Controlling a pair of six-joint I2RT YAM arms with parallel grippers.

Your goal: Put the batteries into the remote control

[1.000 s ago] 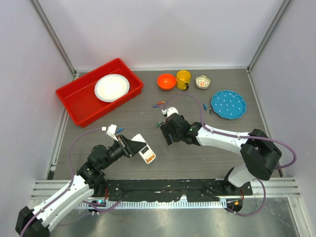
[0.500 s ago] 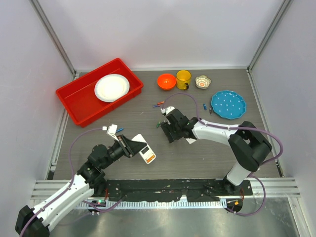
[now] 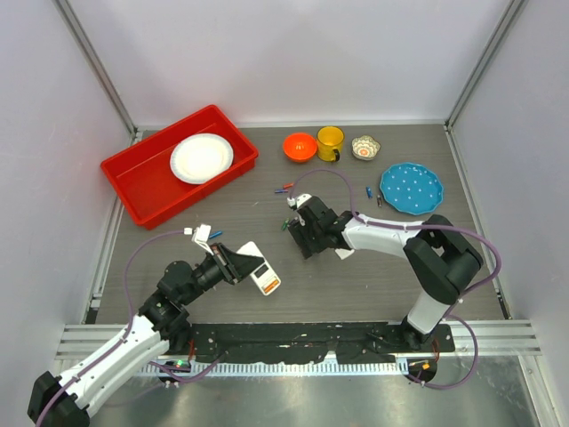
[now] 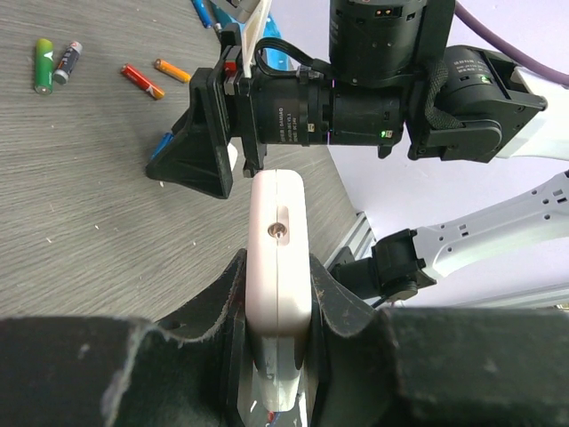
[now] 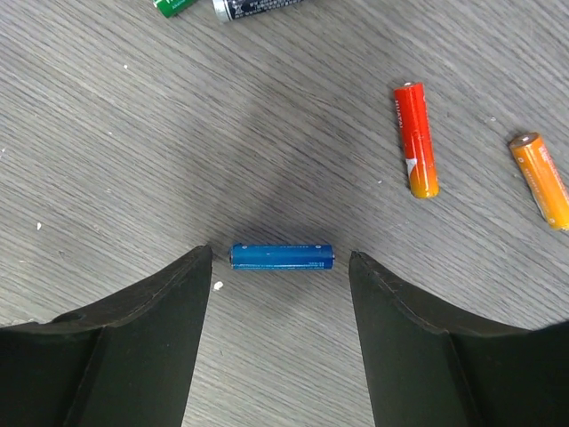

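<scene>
My left gripper (image 3: 238,265) is shut on the white remote control (image 3: 262,274) and holds it flat; in the left wrist view the remote control (image 4: 279,240) is clamped between both fingers. My right gripper (image 3: 302,235) is open, low over the table. In the right wrist view a blue battery (image 5: 282,256) lies crosswise on the table between its two fingertips, untouched. A red battery (image 5: 416,140) and an orange one (image 5: 539,178) lie beyond it; a green one (image 5: 173,5) and a dark one (image 5: 258,5) are at the top edge.
A red bin (image 3: 133,182) with a white plate (image 3: 201,157) stands at the back left. An orange bowl (image 3: 300,146), yellow mug (image 3: 330,140), small patterned bowl (image 3: 364,147) and blue plate (image 3: 411,188) line the back right. A small white cover piece (image 3: 202,235) lies near my right arm.
My right gripper has edged slightly left and toward the back, and its arm has folded in. The left arm and the remote control have not moved.
</scene>
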